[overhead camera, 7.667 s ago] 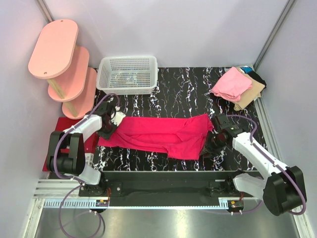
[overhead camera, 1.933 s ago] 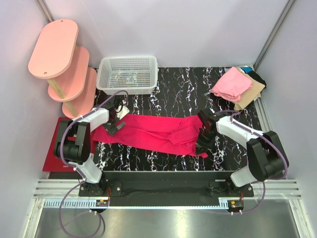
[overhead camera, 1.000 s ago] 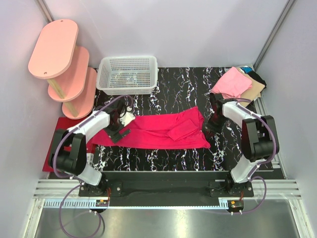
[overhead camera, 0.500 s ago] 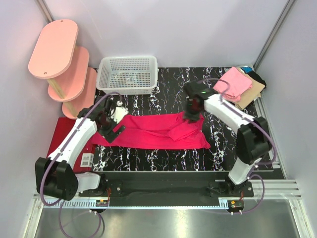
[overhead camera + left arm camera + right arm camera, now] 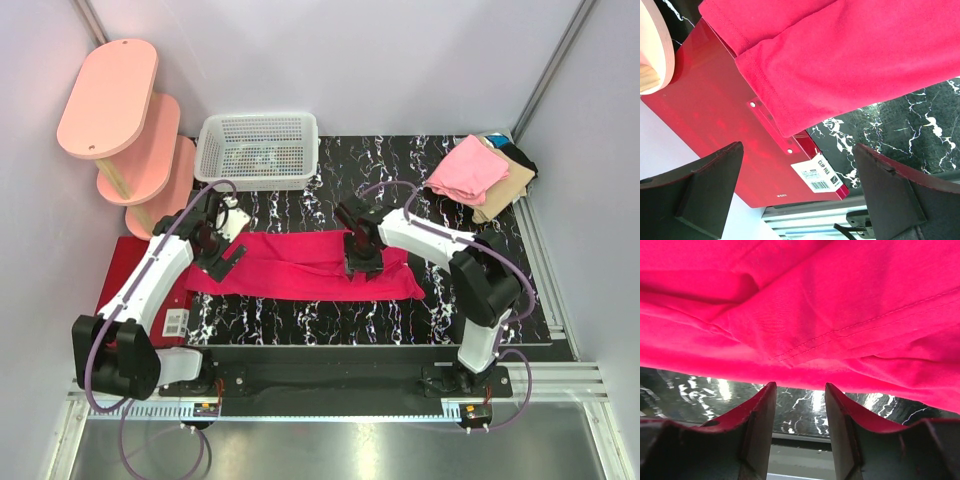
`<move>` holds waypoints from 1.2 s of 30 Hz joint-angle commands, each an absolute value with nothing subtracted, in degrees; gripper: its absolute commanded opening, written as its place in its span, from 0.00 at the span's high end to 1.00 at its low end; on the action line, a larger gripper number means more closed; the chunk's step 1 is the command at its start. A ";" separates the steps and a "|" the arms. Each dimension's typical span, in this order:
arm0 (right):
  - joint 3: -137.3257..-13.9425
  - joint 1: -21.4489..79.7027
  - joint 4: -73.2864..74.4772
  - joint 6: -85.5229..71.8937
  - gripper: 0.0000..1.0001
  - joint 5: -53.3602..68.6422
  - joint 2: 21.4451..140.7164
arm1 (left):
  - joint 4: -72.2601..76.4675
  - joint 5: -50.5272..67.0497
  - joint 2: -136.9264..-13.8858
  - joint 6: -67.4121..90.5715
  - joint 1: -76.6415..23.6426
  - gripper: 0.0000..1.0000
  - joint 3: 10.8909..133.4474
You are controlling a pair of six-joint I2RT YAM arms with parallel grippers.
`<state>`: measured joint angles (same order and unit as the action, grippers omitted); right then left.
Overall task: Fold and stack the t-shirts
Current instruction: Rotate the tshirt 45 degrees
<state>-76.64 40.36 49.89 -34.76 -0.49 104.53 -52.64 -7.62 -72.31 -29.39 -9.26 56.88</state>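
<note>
Right pincer (image 5: 799, 388) — jaws apart — over the magenta t-shirt (image 5: 290, 268)

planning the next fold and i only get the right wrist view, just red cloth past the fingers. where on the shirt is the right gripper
observer: The right gripper is over the right part of the magenta-red t-shirt, which lies as a long band across the table.
operator: is the left arm holding its end
observer: No. The left gripper hangs wide open at the shirt's left end, above the sleeve hem and the dark red folder.
operator: where does the finished one go
observer: The pile of folded t-shirts, pink on top, sits at the far right corner of the table.
</note>
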 commanded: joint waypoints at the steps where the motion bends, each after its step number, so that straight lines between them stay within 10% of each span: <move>1: -76.46 42.97 49.92 -32.00 0.48 -5.79 105.82 | -50.89 -8.53 -73.21 -28.13 -9.05 0.01 58.53; 36: -85.25 52.21 53.17 -30.58 0.91 -23.03 115.84 | -48.34 -8.96 -74.09 -29.71 -8.61 0.01 53.88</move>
